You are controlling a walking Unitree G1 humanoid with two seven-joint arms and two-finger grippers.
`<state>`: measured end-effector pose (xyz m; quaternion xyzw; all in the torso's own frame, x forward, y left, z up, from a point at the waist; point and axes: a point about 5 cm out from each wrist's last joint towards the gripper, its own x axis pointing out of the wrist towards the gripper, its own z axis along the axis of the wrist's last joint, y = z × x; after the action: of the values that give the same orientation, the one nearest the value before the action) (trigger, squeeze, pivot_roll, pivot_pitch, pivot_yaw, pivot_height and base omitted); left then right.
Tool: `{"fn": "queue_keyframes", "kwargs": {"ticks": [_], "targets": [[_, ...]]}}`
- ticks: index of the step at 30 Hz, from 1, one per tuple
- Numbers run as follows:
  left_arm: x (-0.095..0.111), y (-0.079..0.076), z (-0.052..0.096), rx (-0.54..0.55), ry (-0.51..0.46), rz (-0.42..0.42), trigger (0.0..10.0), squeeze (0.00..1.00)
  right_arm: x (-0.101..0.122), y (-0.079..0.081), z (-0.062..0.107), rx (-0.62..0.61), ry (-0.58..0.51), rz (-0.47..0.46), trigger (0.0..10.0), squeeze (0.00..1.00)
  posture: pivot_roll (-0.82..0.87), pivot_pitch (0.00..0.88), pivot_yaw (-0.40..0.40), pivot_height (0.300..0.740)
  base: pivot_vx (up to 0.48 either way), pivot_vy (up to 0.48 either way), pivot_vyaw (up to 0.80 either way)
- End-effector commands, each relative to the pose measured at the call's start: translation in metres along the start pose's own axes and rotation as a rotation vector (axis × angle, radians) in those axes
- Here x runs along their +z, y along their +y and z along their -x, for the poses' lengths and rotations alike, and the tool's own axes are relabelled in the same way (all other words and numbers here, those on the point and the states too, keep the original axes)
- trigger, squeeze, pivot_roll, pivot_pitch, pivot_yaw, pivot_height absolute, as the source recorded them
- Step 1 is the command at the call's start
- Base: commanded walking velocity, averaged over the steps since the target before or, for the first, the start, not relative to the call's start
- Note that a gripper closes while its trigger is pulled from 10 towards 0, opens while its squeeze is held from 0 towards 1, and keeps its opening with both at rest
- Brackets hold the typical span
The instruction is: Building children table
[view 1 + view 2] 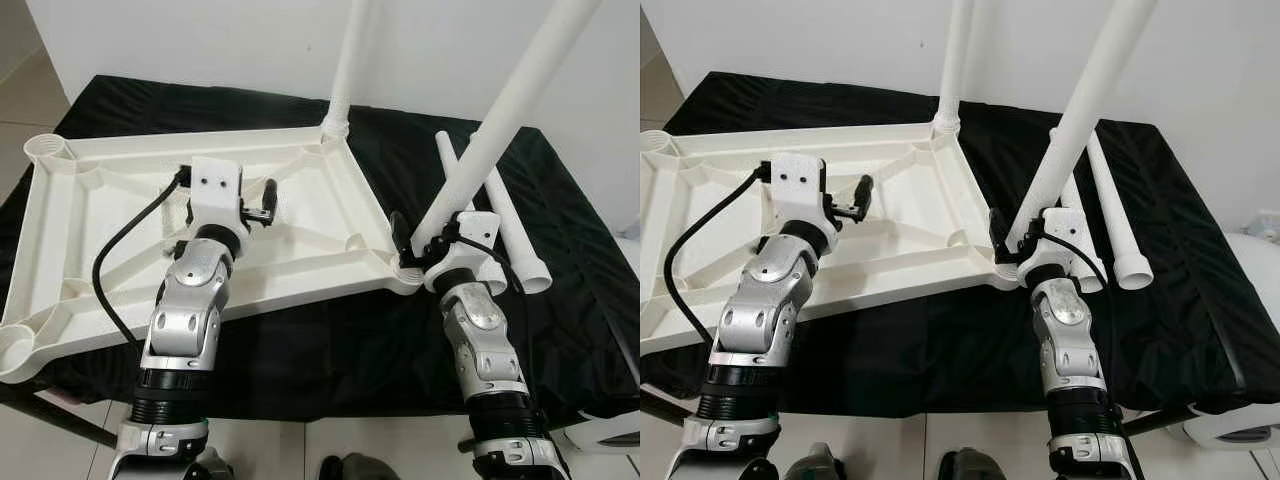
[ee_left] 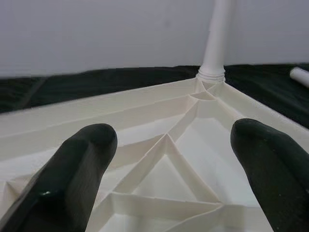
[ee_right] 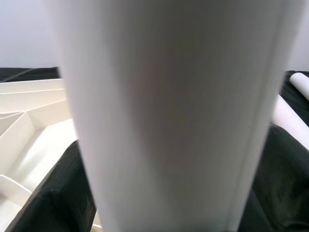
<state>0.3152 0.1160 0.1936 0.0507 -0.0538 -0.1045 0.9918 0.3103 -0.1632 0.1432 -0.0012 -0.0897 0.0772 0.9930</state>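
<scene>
A white plastic tabletop (image 1: 100,215) lies upside down on a black cloth, its ribbed underside up. One white leg (image 1: 350,60) stands screwed into its far right corner socket. My right gripper (image 1: 420,245) is shut on a second white leg (image 1: 500,120), whose lower end meets the near right corner socket (image 1: 405,275) at a tilt. That leg (image 3: 169,116) runs between the black fingers (image 3: 58,193) in the right wrist view. My left gripper (image 1: 262,205) hovers open over the tabletop's ribs (image 2: 166,145), holding nothing.
Two more white legs (image 1: 510,225) lie on the black cloth (image 1: 560,270) to the right of the tabletop. Corner sockets (image 1: 45,150) at the tabletop's left side stand open. A white wall rises behind the table; tiled floor shows below its front edge.
</scene>
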Motion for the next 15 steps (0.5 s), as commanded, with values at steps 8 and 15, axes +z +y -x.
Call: {"fn": "queue_keyframes", "kwargs": {"ticks": [8,15], "targets": [[0.005,0.0,0.0,0.09,-0.029,-0.017,10.0,0.0,-0.005,-0.005,-0.005,0.051,0.01,-0.018,10.0,0.0,0.02,0.059,-0.06,0.74,0.0,0.0,0.0],[0.016,-0.013,0.011,0.014,-0.076,0.067,10.0,0.0,-0.006,-0.004,-0.012,0.14,-0.001,-0.058,10.0,0.0,0.05,0.096,-0.084,0.74,0.0,0.0,0.0]]}}
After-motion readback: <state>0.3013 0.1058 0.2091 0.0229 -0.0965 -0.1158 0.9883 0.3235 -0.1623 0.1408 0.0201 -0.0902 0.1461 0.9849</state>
